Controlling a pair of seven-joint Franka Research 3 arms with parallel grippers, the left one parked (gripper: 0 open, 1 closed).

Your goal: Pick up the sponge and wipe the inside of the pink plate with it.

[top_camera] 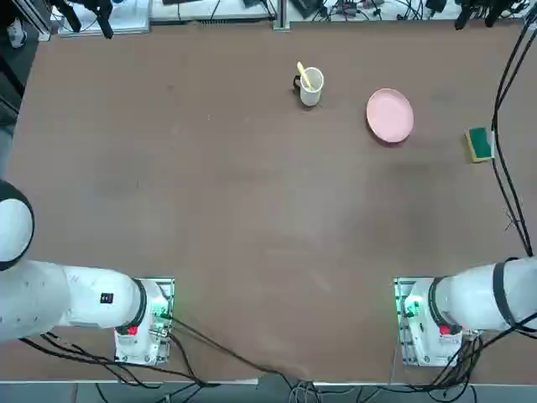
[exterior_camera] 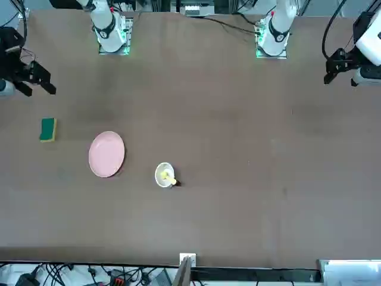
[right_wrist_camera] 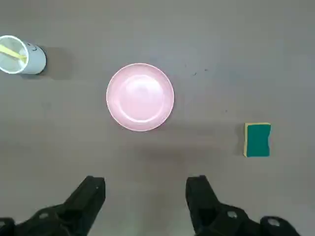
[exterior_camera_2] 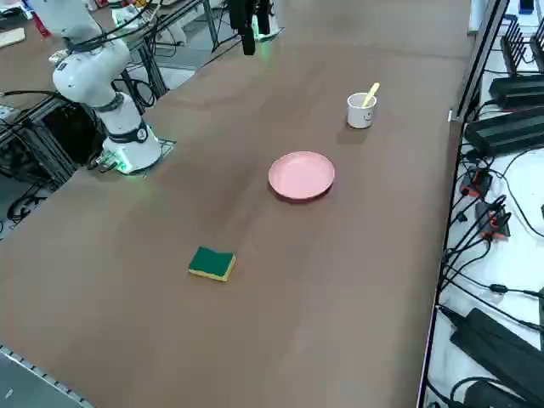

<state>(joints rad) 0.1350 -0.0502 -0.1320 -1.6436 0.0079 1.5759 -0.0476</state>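
Hovering high, right gripper fingers wide w/ nothing held, sponge well apart

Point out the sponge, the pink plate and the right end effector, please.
sponge (top_camera: 479, 143), top view, on its green top face.
pink plate (top_camera: 389, 115), top view, centre of its inside.
right end effector (right_wrist_camera: 145, 189), right wrist view, midway between its open fingertips, above the table.

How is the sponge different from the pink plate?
The sponge is a small rectangular block, while the plate is round, shallow and much wider. The sponge is green on top with a yellow layer; the plate is plain pale pink. Both lie flat and apart on the brown table, neither touched by the right gripper, which hangs open above them.
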